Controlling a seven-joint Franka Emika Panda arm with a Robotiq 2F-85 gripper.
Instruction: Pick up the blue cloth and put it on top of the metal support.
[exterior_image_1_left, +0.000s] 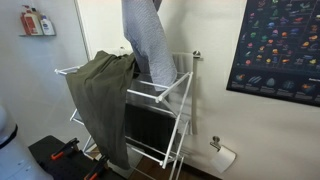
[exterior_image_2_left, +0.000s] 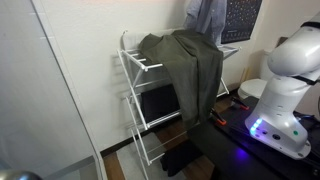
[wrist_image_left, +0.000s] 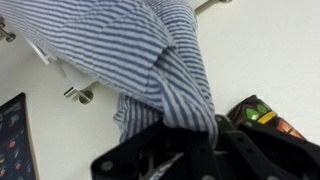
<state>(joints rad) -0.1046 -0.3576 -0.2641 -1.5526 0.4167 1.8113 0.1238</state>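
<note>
Currently, in an exterior view, the blue cloth (exterior_image_1_left: 147, 40) hangs in one long bunch from above the frame's top edge. Its lower end dangles just over the right-hand rails of the metal support (exterior_image_1_left: 150, 95). An olive garment (exterior_image_1_left: 105, 95) drapes the left half of the support. As I judge it, the cloth is bunched and the rails are thin, so once let go it could slide off and drop on the far side by the wall. It could also land on the olive garment rather than on bare rail.

In an exterior view from the side, only the cloth's (exterior_image_2_left: 205, 14) lower part shows at the top, above the support (exterior_image_2_left: 128, 90) and the olive garment (exterior_image_2_left: 185, 70). The robot's white base (exterior_image_2_left: 285, 85) stands to the right.

In the wrist view, the gripper (wrist_image_left: 190, 140) has its jaws clamped on a gathered fold of the finely striped cloth (wrist_image_left: 150, 50). So narrow a pinch might slip if swung. No bin, basket or other container shows; the support carries the olive garment and a black cloth on its lower rails.
</note>
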